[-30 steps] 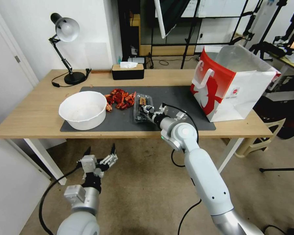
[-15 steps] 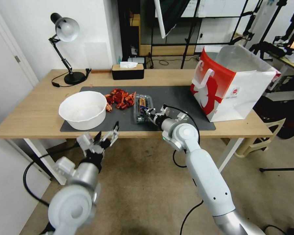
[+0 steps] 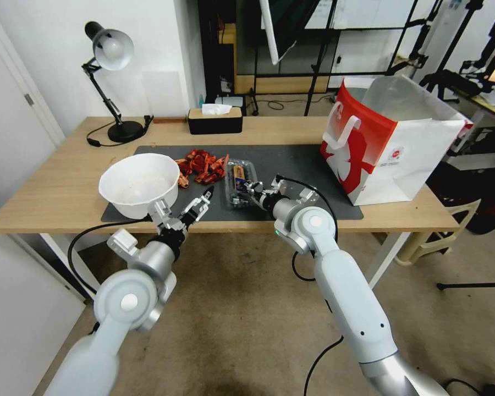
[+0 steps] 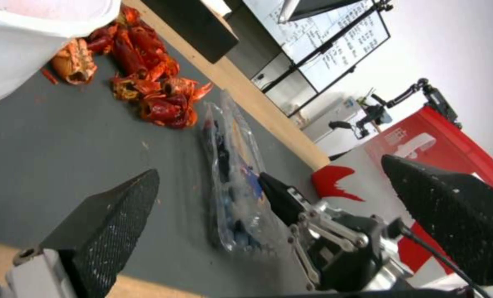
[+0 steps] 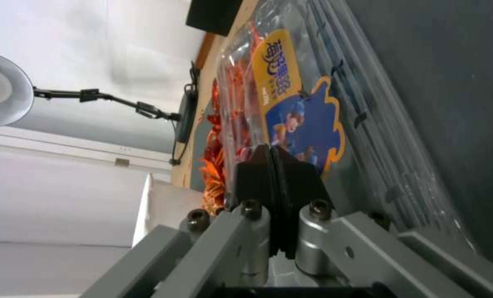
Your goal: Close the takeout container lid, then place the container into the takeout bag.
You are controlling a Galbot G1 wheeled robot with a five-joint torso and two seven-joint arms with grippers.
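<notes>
The takeout container [image 3: 240, 185], a clear clamshell with dark blueberries, lies flat in the middle of the dark mat. Its lid [image 5: 290, 103], with a yellow and blue label, rests down over the base; I cannot tell whether it is latched. My right gripper [image 3: 251, 190] is shut, and its joined fingertips [image 5: 271, 163] press on the lid's top. My left gripper [image 3: 196, 207] hangs open at the table's front edge, between the bowl and the container, pointing towards the container [image 4: 229, 194]. The red-and-white takeout bag [image 3: 390, 143] stands open at the table's right end.
A white bowl [image 3: 140, 184] sits at the mat's left end, close to my left gripper. Red crayfish shells [image 3: 203, 165] lie between the bowl and the container. At the back stand a desk lamp [image 3: 113, 55] and a black tissue box [image 3: 214, 120].
My left arm has moved forward from in front of the table to its front edge, gripper open, nearing the container. The right gripper has stayed pressed on the lid.
</notes>
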